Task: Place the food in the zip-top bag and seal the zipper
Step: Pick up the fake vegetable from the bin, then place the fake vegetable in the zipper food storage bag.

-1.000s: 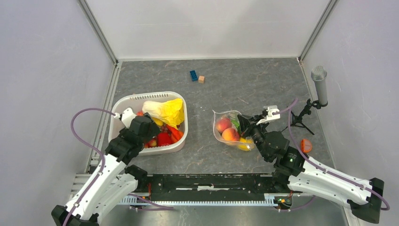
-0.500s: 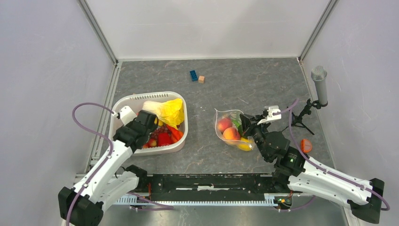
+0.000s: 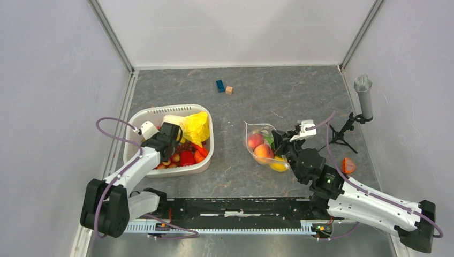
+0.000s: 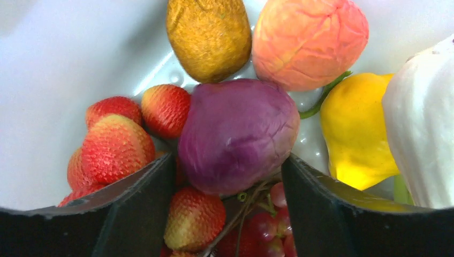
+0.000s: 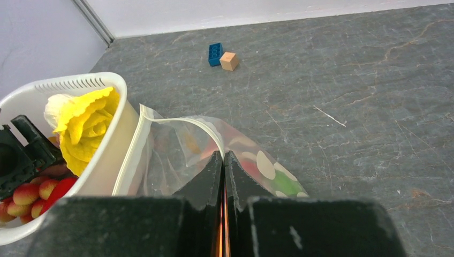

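Belongs to the loading step, with sealing well off. Finds the left gripper (image 4: 225, 172) down inside the white basket (image 3: 140, 114), jaws spread to either side of a wrinkled purple toy fruit (image 4: 235, 134) and not yet clamped on it (cannot tell whether the pads already touch its skin). Crowds that purple piece with strawberries (image 4: 110, 150) on one side, a yellow piece (image 4: 356, 128) on the other, grapes (image 4: 262, 225) beneath and a brown-gold and a pink fruit beyond. Leaves the large crinkled yellow piece (image 3: 194, 126) at the far end of the basket. Across the table, pinches the zip-top bag (image 5: 171, 152) at its upper mouth edge with the right gripper (image 5: 223, 160), fingers pressed flat together on the film and lifting that lip so the mouth gapes toward the basket. Shows the zipper strip (image 5: 131, 147) parted along the open mouth, and two peaches (image 3: 262, 152) with some green and yellow bits already inside. Calls next, by this reading, for closing squarely on the purple fruit without nipping a strawberry or a grape stem, lifting clear of the basket wall, and carrying it across to the raised lip. Asks the right arm meanwhile to hold the mouth wide, since a sagging lip probably blocks the drop.
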You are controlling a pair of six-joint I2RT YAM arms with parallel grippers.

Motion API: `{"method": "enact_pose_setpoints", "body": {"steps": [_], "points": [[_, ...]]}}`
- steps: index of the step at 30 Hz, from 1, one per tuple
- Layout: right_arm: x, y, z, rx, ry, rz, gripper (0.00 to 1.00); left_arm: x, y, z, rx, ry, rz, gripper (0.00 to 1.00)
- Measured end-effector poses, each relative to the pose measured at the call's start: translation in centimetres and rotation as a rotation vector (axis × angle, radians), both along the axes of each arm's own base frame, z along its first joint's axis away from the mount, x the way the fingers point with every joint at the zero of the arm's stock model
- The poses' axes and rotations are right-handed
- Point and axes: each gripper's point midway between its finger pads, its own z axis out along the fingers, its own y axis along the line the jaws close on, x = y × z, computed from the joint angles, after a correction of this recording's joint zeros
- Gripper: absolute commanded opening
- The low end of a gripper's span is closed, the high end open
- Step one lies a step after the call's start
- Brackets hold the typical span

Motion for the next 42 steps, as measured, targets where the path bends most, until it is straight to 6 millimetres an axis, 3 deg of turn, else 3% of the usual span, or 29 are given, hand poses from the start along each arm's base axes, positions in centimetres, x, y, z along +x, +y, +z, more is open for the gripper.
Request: {"method": "enact_pose_setpoints", "body": {"steps": [6, 11, 14, 23, 27, 34, 42], "points": [[0.0, 0.0, -0.3, -0.012, 0.007, 0.0, 0.07, 0.0, 0.0, 0.8, -0.023, -0.062, 0.001, 0.44], [0.0, 0.0, -0.3, -0.008, 0.006, 0.0, 0.08, 0.0, 0.2, 5.6, -0.069, -0.275, -0.002, 0.38], [0.1, 0.2, -0.5, -0.014, 0.011, 0.003, 0.07, -0.3, 0.4, 7.4, -0.081, -0.348, -0.003, 0.38], [-0.1, 0.6, -0.6, -0.011, 0.018, 0.025, 0.07, -0.8, -0.5, 8.2, -0.105, -0.327, -0.072, 0.37], [-0.2, 0.7, -0.4, -0.001, 0.013, 0.035, 0.07, -0.4, -2.5, 10.4, -0.151, -0.387, -0.233, 0.34], [-0.4, 1.1, -0.4, 0.002, 0.016, 0.056, 0.07, -0.6, -6.4, 17.5, -0.216, -0.622, -0.531, 0.33], [-0.6, 1.6, -0.6, 0.001, 0.023, 0.087, 0.07, -1.1, -12.7, 20.5, -0.336, -0.697, -0.904, 0.34]]}}
